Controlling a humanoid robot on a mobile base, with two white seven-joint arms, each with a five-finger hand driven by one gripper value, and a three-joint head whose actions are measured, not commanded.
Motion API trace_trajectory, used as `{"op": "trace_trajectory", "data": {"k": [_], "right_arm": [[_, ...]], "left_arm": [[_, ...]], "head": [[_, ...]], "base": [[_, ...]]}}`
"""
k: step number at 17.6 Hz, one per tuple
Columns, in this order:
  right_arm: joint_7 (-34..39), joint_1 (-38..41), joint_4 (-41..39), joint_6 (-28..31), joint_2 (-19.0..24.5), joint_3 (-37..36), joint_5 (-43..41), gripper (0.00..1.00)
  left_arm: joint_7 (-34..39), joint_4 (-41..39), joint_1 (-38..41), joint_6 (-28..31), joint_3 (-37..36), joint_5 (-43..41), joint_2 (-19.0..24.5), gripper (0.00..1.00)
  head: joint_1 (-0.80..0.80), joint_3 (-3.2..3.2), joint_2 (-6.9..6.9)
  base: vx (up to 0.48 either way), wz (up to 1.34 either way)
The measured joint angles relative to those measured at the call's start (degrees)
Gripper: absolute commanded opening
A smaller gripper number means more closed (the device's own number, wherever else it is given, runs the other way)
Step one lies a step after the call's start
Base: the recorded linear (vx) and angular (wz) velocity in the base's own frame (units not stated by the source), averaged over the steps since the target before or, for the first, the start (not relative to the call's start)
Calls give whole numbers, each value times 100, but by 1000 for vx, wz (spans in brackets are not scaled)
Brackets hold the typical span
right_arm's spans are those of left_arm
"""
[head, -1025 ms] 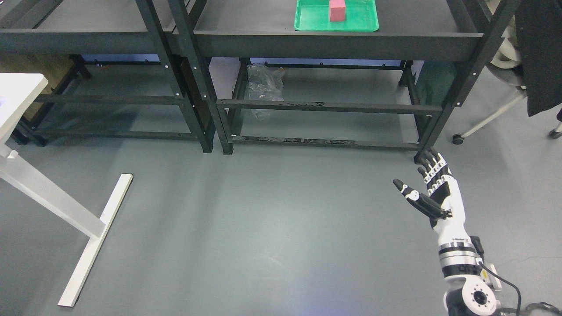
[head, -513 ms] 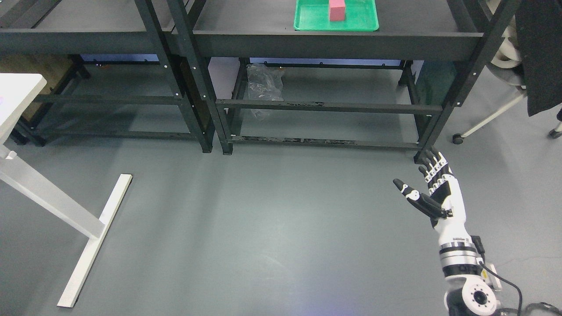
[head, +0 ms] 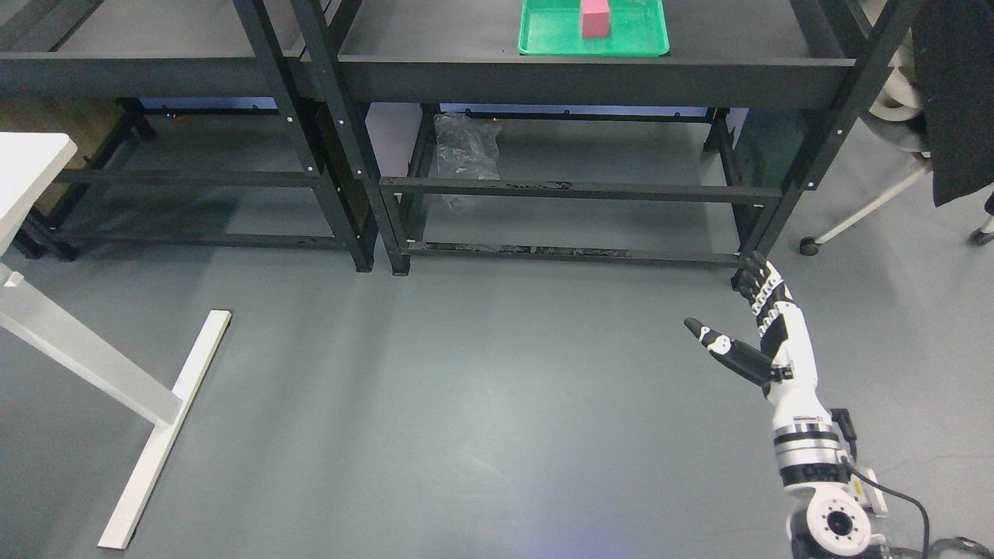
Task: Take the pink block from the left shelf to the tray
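A pink block stands inside a green tray on the top surface of the right-hand black shelf unit, at the top of the head view. My right hand hangs low over the grey floor at the lower right, well below and in front of the shelf, fingers spread and holding nothing. Its thumb points left and its fingertips reach toward the shelf's right front leg. The left arm does not show.
A second black shelf unit stands to the left. A crumpled clear plastic bag lies under the right shelf. A white table with a T-shaped foot is at the left. A chair base and dark hanging cloth are at the right.
The camera has shifted slightly, so the whole scene slid a little left. My right hand rose a bit and edged left; its fingers stay spread.
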Motion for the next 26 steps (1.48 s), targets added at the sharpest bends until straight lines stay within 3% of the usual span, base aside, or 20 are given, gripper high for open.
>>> {"op": "trace_trajectory", "data": {"k": [26], "right_arm": [[-1424,-221,6,-447,-1,36,4085,100]], "left_arm": [[0,0,0,0,0,0,0,100]], "head": [[0,0,0]], "base": [[136,-19]]}}
